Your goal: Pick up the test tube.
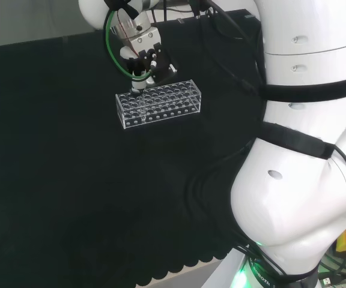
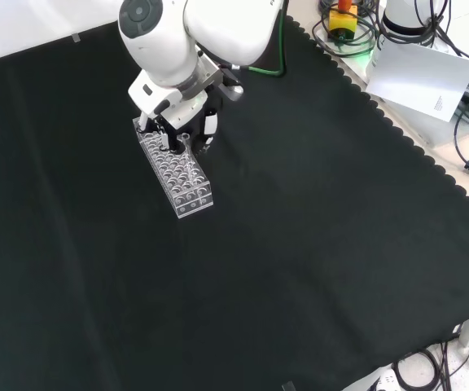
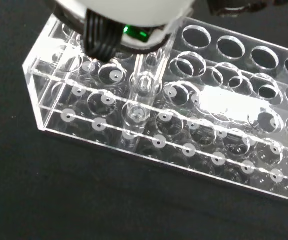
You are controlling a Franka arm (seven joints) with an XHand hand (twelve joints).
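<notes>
Tube (image 3: pixel 144 85) upright in rack (image 3: pixel 224 150); fingers (image 3: pixel 101 42) above

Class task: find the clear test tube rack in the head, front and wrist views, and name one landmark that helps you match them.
Head view: test tube rack lies upper centre, long side across.
Front view: the rack lies upper left, running toward the camera.
Wrist view: the rack is close below the camera.
Shared landmark: the hand over one rack end.

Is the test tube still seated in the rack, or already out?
Still in. The wrist view shows the clear test tube upright through the rack holes, hand right above it. Whether fingers grip it: cannot tell.
</notes>
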